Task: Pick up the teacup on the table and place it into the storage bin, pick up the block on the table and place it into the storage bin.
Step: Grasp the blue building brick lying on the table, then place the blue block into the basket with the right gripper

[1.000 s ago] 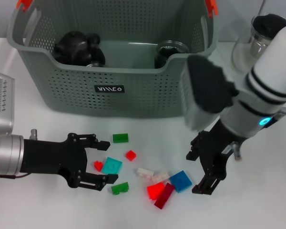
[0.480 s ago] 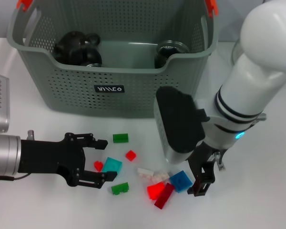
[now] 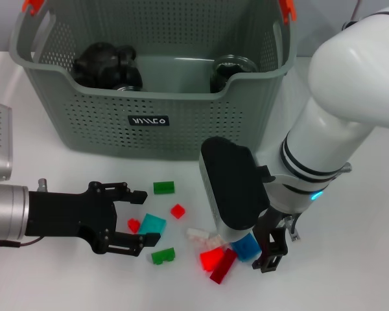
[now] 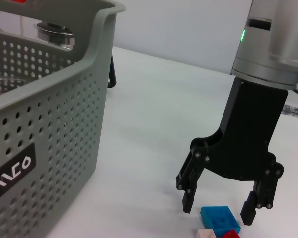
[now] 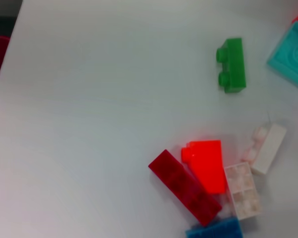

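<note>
- Blue block [image 3: 246, 247] lies on the white table [image 3: 84, 285], in front of the storage bin [image 3: 149, 123].
- Right gripper [image 4: 220, 214] straddles it, fingers spread wide.
- Left gripper [image 3: 141, 218] hovers open near the teal block [image 3: 153, 224].

I see the storage bin [image 3: 149, 97] walling off the table [image 3: 363, 259] from 10 to 2 o'clock. The right end effector [image 4: 221, 210] straddles the blue block [image 4: 219, 218], fingers spread, crowded at 9 o'clock by white and red bricks [image 3: 214, 256]. The left end effector [image 3: 139, 217] gapes at 8 o'clock. Bare table lies toward 4 o'clock.
</note>
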Motion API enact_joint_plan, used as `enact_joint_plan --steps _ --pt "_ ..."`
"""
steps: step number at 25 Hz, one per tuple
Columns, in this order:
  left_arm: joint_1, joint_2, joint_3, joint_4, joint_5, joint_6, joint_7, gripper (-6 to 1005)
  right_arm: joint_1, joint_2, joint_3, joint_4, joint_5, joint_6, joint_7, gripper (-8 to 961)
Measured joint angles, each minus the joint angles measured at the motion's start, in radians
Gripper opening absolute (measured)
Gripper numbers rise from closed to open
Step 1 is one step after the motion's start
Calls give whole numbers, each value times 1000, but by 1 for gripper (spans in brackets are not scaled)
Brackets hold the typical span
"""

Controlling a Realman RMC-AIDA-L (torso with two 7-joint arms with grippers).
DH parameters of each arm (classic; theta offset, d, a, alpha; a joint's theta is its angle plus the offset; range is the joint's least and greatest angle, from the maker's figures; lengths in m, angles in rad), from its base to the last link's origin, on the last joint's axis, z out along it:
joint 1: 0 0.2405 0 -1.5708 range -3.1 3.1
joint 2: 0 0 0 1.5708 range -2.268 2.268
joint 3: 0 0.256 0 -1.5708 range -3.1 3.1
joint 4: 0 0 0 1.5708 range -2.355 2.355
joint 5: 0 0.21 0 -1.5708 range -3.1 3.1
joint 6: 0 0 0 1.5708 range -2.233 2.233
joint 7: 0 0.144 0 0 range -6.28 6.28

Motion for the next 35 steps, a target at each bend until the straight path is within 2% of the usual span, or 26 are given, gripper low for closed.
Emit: enact_joint_plan --steps 8,14,16,22,24,29,35 --pt "4 -1 -8 0 -1 0 0 846 -4 1 -47 0 -1 34 53 867" --pt "4 -1 -16 0 -1 6 0 846 -3 1 -57 -8 -3 24 85 801" --pt "4 -1 -20 0 -1 7 0 847 -4 0 -57 -12 -2 15 85 563" --pt "4 1 -27 0 2 13 0 847 -8 -4 -49 -21 2 -11 90 429" --pt "4 2 -27 0 6 13 0 847 -13 -7 -38 -32 3 -24 96 432" --pt "5 2 -34 0 8 14 2 846 -46 -14 62 -111 -3 -119 94 441" --pt "5 3 -47 2 10 16 6 846 -87 -18 299 -288 -6 -335 85 451"
